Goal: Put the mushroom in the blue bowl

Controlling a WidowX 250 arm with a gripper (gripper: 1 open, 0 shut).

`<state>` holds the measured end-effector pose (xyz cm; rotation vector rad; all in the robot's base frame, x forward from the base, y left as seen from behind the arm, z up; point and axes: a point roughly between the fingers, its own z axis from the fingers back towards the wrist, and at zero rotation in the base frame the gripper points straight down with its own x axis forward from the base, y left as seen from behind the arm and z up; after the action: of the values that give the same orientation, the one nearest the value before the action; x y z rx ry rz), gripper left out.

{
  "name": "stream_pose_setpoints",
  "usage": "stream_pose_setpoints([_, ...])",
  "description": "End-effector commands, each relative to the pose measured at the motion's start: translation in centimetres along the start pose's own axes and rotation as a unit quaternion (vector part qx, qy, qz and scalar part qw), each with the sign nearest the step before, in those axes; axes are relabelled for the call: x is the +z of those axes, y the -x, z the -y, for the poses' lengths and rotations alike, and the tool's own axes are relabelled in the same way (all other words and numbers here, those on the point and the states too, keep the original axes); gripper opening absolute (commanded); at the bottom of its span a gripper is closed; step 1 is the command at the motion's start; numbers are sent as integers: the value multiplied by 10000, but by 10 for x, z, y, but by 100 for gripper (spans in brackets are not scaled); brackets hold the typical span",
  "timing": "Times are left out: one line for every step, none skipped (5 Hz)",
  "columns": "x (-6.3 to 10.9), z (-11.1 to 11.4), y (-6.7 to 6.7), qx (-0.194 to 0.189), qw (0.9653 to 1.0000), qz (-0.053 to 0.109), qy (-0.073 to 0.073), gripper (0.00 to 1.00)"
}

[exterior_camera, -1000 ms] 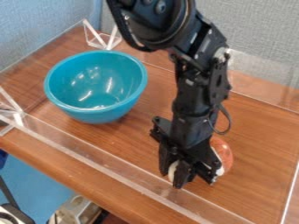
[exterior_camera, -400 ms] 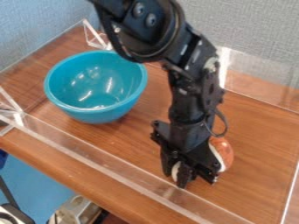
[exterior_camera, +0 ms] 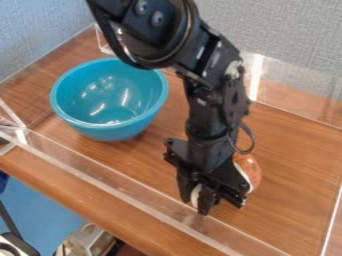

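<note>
The mushroom point(exterior_camera: 246, 172) sits low on the wooden tabletop point(exterior_camera: 287, 160) at the right, well apart from the blue bowl point(exterior_camera: 110, 96), and about as much of its reddish cap shows as a second ago; a good part peeks out beside the black arm point(exterior_camera: 201, 90). The claw point(exterior_camera: 210, 200) points straight down, its fingers apart with the mushroom's pale stem between them, though whether it pinches it is hidden. The arm's upper links have swung leftward. A clear acrylic wall point(exterior_camera: 120, 190) blurs the fingertips.
</note>
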<state>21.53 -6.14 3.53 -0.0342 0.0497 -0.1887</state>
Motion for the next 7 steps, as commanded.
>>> stream_pose_setpoints([4,1,-6,48,9998,173,-14,0])
stream_pose_setpoints([2,1,-9,97,9997,208,-33,0])
stream_pose_setpoints([21,-8,-12,382,9981,478,0,0])
stream_pose_setpoints([44,-31,-15,664,9951,729,26,0])
stream_pose_setpoints([60,-75,-25,1069,9903,889,-63,0])
stream_pose_setpoints([95,-117,-28,1521,9823,1090,-118,0])
stream_pose_setpoints([100,-142,-36,1751,9793,1005,-130,0])
